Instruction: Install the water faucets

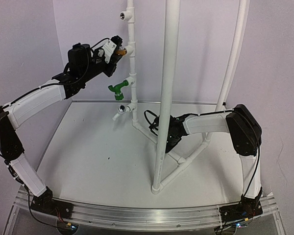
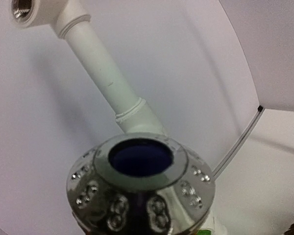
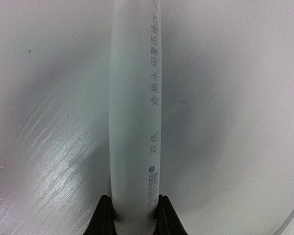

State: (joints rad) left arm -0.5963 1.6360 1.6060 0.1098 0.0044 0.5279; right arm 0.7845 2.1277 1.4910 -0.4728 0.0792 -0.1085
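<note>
High at the back left, my left gripper (image 1: 114,52) is shut on the brass-gold water faucet (image 1: 120,50), holding it against a white tee fitting (image 1: 131,48) on the upright pipe. In the left wrist view the faucet's shiny round knob (image 2: 139,186) with its dark blue centre fills the lower frame and hides my fingers. The green water faucet (image 1: 116,89) sticks out of the tee just below. My right gripper (image 1: 166,138) is shut on a slanted white pipe (image 3: 133,98) low in the frame, one finger (image 3: 103,216) on each side.
The white pipe frame has a tall middle post (image 1: 165,93) and a curved right post (image 1: 232,58). An open tee with metal threads sits at the top (image 1: 123,15), and a white faucet with a shiny knob below the green faucet (image 1: 121,109). The white table (image 1: 88,156) lies beneath.
</note>
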